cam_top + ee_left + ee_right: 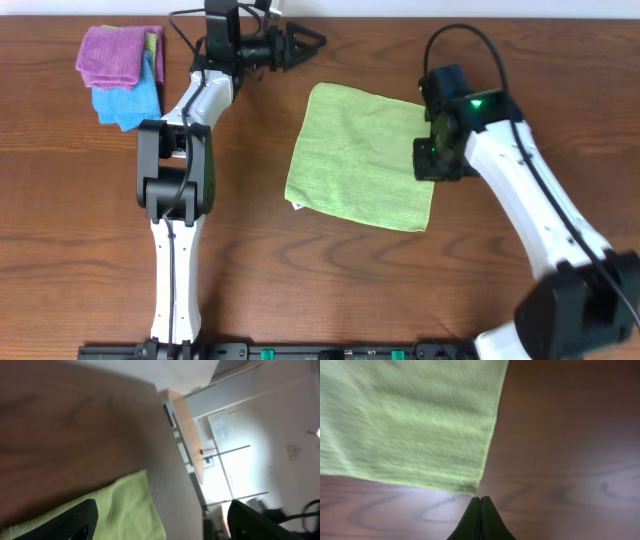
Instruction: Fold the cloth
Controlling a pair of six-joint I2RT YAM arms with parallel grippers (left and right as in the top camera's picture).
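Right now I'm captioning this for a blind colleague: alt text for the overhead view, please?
A yellow-green cloth lies flat on a wooden table. The right gripper, shut, sits over its right edge; the left gripper, open, hangs off its far corner. A purple cloth and a blue cloth lie far left.

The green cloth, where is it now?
In the overhead view the green cloth lies flat in the middle of the table, with the right pincer at its right edge.

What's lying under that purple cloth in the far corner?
A blue cloth sticks out from under the purple cloth, and a thin green edge shows beside it. How far either reaches underneath is covered.
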